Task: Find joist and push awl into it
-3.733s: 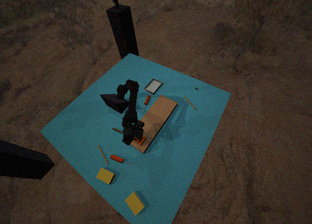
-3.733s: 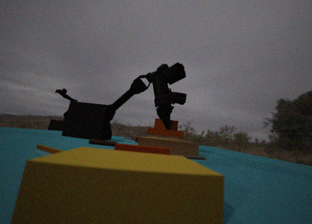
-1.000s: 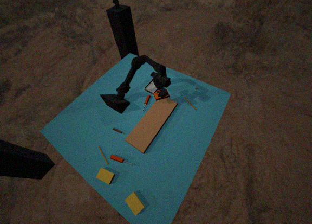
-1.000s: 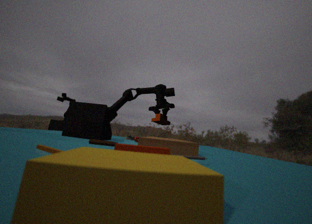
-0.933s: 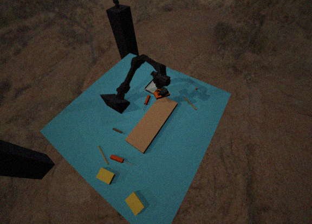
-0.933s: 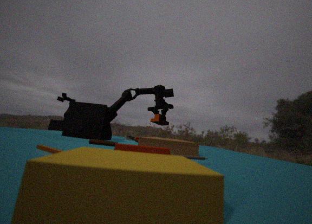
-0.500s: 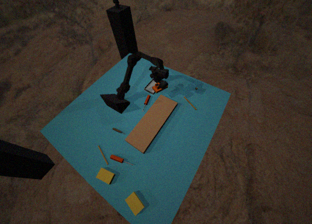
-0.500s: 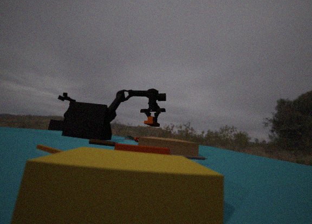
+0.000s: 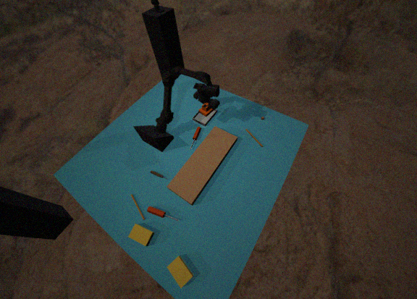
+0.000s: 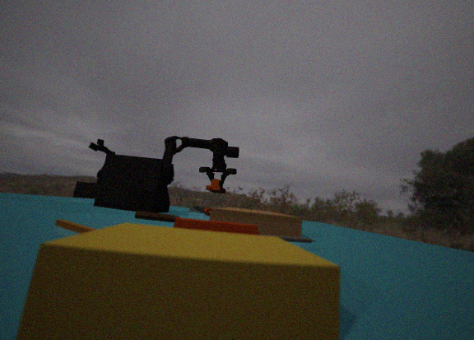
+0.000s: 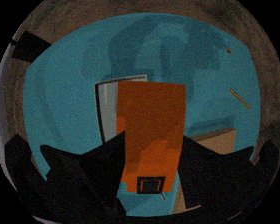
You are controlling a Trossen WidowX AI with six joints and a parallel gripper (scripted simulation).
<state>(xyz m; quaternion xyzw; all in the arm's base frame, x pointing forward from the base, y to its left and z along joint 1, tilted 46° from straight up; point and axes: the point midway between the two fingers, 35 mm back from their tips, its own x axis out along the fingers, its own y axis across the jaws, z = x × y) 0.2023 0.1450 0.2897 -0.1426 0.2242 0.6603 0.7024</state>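
Orange block-shaped stud finder [image 9: 205,110] [image 10: 215,185] [image 11: 152,122] hangs raised, clamped in the black gripper [image 9: 210,106] [image 10: 216,185] [image 11: 151,135]. In the wrist view the shallow grey tray [image 9: 203,119] [image 11: 109,107] peeks out toward ten o'clock, partly hidden; lowering probably wants a small shift that way.

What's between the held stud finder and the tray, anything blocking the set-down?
Nothing visible. The gripper holds the orange stud finder above the tray, partly covering it from above; any obstruction under that covered part can't be seen.
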